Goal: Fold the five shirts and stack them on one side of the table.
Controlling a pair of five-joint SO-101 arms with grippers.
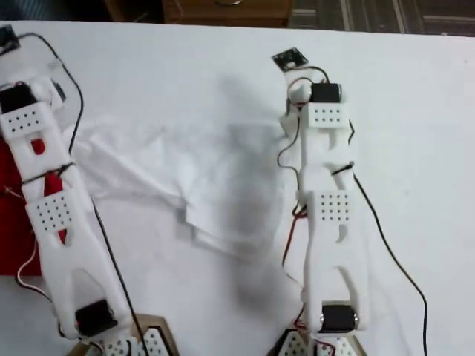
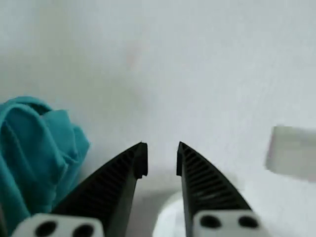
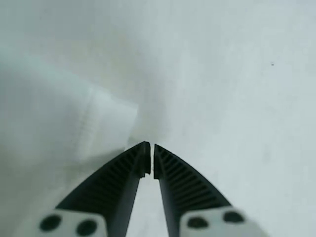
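1. A white shirt (image 1: 200,170) lay spread and partly doubled over on the white tabletop (image 1: 415,148), in the middle of the high view between the two arms
2. It looked light, soft and limp, likely to sag when lifted and to slide on the smooth surface. A hem, sleeve end or corner seemed the best place to pinch it, since a doubled edge would give a pincer something to bite
3. The right pincer (image 3: 151,158) was clenched on nothing, its tips almost touching, just beside a sleeve edge of the white shirt
4. The left pincer (image 2: 162,158) was released, with a clear gap between its tips and nothing in it. It was over bare tabletop, just beside a bunched teal shirt (image 2: 34,143)
5. A red shirt (image 1: 9,215) lay at the left edge of the high view, partly under the left arm
6. Counted: three shirts, one white, one teal and one red; two arms; two pincers
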